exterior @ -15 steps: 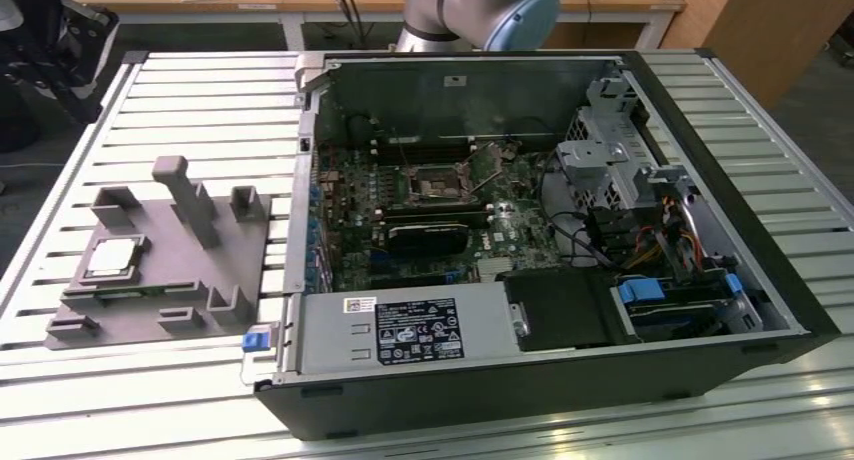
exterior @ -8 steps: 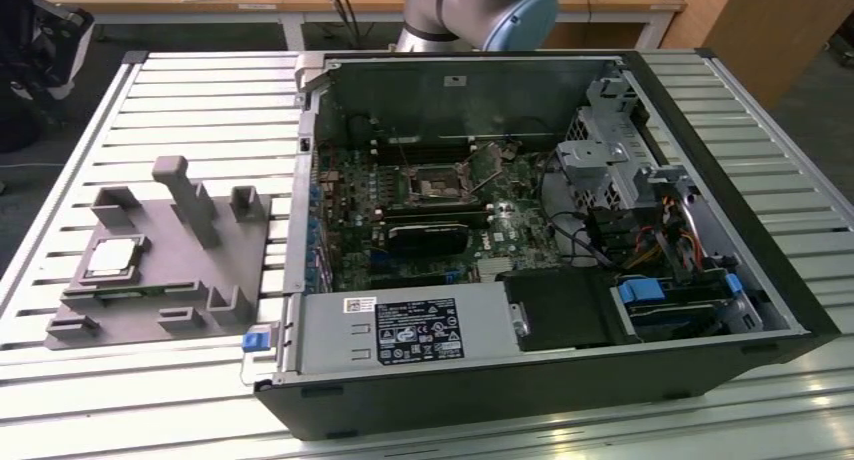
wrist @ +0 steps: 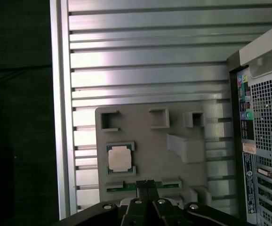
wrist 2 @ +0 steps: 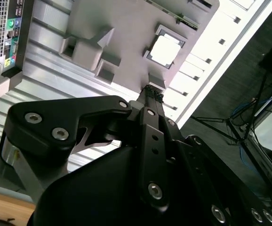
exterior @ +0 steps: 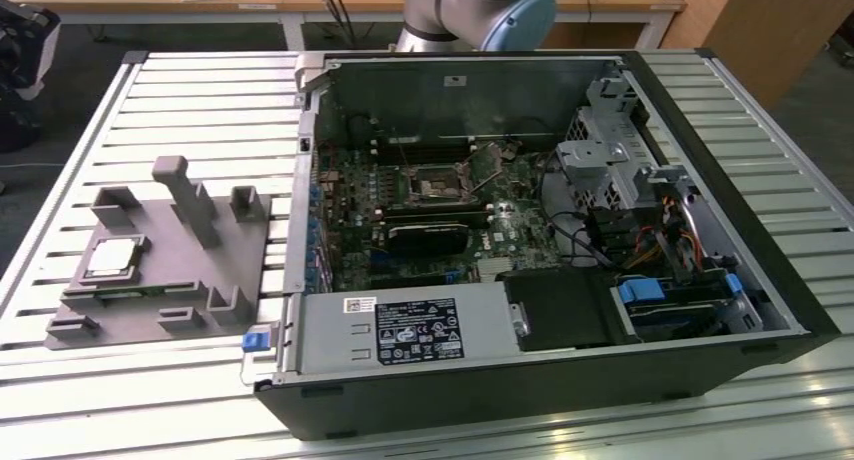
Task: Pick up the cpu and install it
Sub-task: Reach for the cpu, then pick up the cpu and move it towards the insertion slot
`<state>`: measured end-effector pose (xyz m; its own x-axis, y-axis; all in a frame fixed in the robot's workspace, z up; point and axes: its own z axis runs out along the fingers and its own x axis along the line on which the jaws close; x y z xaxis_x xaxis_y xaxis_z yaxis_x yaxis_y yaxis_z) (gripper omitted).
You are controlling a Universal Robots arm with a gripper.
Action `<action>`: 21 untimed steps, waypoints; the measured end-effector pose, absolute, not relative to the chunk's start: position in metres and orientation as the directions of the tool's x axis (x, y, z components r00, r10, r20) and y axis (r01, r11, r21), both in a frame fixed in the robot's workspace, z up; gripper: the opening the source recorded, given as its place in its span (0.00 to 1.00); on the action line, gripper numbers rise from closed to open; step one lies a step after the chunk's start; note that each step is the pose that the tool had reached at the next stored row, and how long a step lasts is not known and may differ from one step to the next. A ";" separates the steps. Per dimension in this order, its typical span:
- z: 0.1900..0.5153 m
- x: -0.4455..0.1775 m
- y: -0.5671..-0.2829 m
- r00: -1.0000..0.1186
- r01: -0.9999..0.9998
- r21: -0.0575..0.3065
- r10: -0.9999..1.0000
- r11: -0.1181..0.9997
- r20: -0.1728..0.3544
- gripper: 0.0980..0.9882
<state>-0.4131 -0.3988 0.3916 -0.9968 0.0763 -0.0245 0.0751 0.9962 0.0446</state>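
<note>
As I judge it nothing is done yet: my hand (wrist: 146,183) hangs empty, fingers pressed together, over the grey tray (wrist: 145,136), the cpu (wrist: 120,158) lies in its pocket below the hand, untouched, and the computer's socket (exterior: 438,187) looks unfilled.

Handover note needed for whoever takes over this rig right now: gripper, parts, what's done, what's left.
Gripper: shut, empty, above the grey plastic tray, touching nothing.
Cpu: lying flat in its recess in the tray, beside the open computer case.
Socket: on the board inside the case, seemingly without a chip.
Done: nothing yet.
Left: pick-up and installation.
</note>
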 end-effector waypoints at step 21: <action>0.384 -0.436 -0.399 -0.997 0.075 0.044 0.076 0.996 -0.021 0.01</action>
<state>-0.4360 -0.3989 0.3844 -0.9969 0.0762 -0.0212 0.0752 0.9962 0.0444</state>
